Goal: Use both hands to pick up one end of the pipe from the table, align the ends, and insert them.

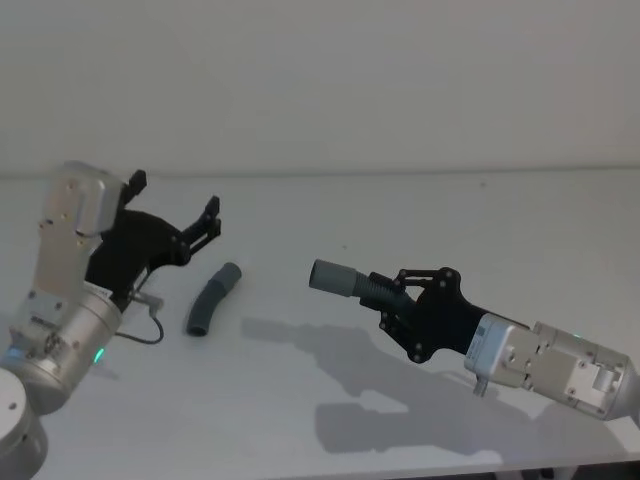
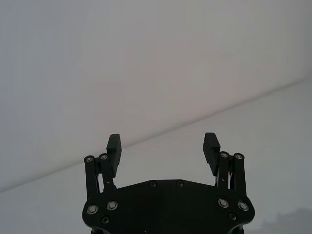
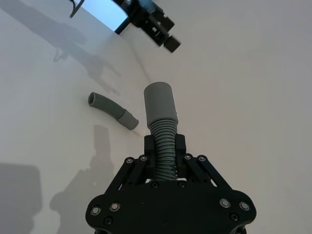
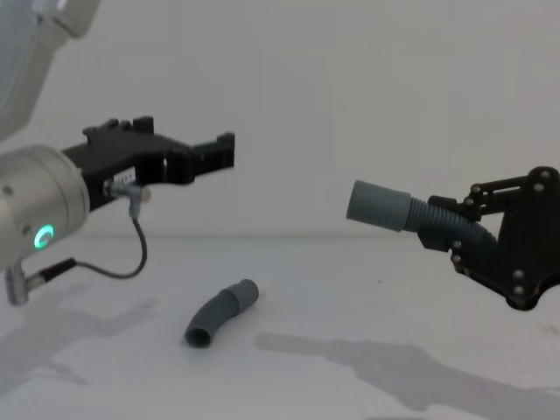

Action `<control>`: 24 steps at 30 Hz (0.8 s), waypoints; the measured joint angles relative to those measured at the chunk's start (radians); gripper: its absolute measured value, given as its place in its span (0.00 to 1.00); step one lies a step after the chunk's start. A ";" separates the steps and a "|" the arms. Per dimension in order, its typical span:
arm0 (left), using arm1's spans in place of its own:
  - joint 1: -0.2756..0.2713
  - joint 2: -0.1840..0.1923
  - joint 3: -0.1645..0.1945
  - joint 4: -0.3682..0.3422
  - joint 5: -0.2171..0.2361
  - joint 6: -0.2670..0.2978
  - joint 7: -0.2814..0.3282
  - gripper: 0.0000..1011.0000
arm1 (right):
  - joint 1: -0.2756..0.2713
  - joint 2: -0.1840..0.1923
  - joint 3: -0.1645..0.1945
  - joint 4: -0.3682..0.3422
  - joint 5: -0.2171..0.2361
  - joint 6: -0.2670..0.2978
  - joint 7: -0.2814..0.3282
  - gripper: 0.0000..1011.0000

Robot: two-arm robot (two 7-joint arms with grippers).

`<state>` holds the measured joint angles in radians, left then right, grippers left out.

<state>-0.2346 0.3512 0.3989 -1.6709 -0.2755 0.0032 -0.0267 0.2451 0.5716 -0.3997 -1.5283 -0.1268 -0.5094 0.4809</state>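
One short curved grey ribbed pipe piece (image 1: 211, 299) lies on the white table (image 1: 300, 210), its smooth cuff towards the back. The left gripper (image 1: 175, 200) hovers open above and just left of it, with nothing between its fingers (image 2: 114, 144). My right gripper (image 1: 400, 291) is raised at centre-right, shut on the ribbed part of the second pipe piece (image 1: 340, 278). That piece's wide grey cuff (image 4: 378, 204) points left toward the left gripper (image 4: 214, 153). The right wrist view shows the held piece (image 3: 160, 103) sticking out past the fingers (image 3: 150, 144), and the lying piece (image 3: 113, 110) on the table beyond.
A thin black cable (image 4: 131, 254) loops under the left wrist. The table's far edge (image 1: 400, 172) meets a plain pale wall. The arms' shadows fall on the table in front.
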 joint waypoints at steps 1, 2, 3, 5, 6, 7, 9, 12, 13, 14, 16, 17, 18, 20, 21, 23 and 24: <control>0.001 -0.003 -0.004 -0.005 -0.006 0.002 0.000 0.99 | 0.001 0.000 0.000 0.000 0.000 -0.001 0.000 0.20; 0.002 -0.006 -0.008 -0.009 -0.014 0.006 0.001 0.99 | 0.001 0.000 0.000 0.001 0.000 -0.002 0.000 0.20; 0.004 -0.013 -0.016 -0.018 -0.026 0.015 0.003 0.99 | 0.001 0.000 -0.001 0.001 0.000 -0.002 0.000 0.20; 0.007 -0.019 -0.023 -0.029 -0.038 0.026 0.007 0.99 | 0.001 0.001 -0.001 0.001 -0.001 -0.003 0.001 0.20; 0.010 -0.026 -0.030 -0.038 -0.052 0.041 0.013 0.99 | 0.001 0.001 -0.001 0.001 -0.001 -0.003 0.001 0.20; 0.011 -0.029 -0.033 -0.043 -0.058 0.049 0.015 0.99 | 0.002 0.001 -0.001 0.002 -0.001 -0.004 0.001 0.20; 0.015 -0.036 -0.041 -0.054 -0.069 0.065 0.021 0.99 | 0.002 0.001 -0.001 0.002 -0.001 -0.004 0.001 0.20; 0.022 -0.048 -0.057 -0.083 -0.098 0.119 0.036 0.99 | 0.002 0.001 -0.002 0.002 -0.001 -0.005 0.001 0.20; 0.022 -0.048 -0.057 -0.083 -0.098 0.119 0.036 0.99 | 0.002 0.001 -0.002 0.002 -0.002 -0.005 0.001 0.20; 0.023 -0.051 -0.062 -0.094 -0.111 0.146 0.041 0.99 | 0.002 0.001 -0.002 0.002 -0.002 -0.005 0.001 0.20; 0.025 -0.053 -0.070 -0.109 -0.125 0.183 0.047 0.99 | 0.002 0.001 -0.002 0.003 -0.002 -0.005 0.001 0.20; 0.025 -0.053 -0.071 -0.114 -0.130 0.197 0.049 0.99 | 0.002 0.001 -0.002 0.003 -0.002 -0.005 0.001 0.20; 0.025 -0.053 -0.074 -0.121 -0.135 0.210 0.050 0.99 | 0.003 0.002 -0.002 0.003 -0.002 -0.005 0.001 0.20; 0.024 -0.051 -0.081 -0.135 -0.149 0.253 0.052 0.99 | 0.003 0.002 -0.002 0.003 -0.002 -0.005 0.001 0.20; 0.022 -0.050 -0.083 -0.140 -0.155 0.272 0.053 0.99 | 0.003 0.002 -0.002 0.003 -0.002 -0.006 0.001 0.20; 0.016 -0.043 -0.087 -0.151 -0.168 0.318 0.051 0.99 | 0.003 0.002 -0.003 0.004 -0.002 -0.006 0.001 0.20; 0.014 -0.042 -0.088 -0.153 -0.172 0.332 0.050 0.99 | 0.003 0.002 -0.002 0.004 -0.002 -0.006 0.001 0.20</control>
<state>-0.2205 0.3094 0.3109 -1.8241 -0.4475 0.3357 0.0234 0.2483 0.5736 -0.4021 -1.5247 -0.1288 -0.5152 0.4819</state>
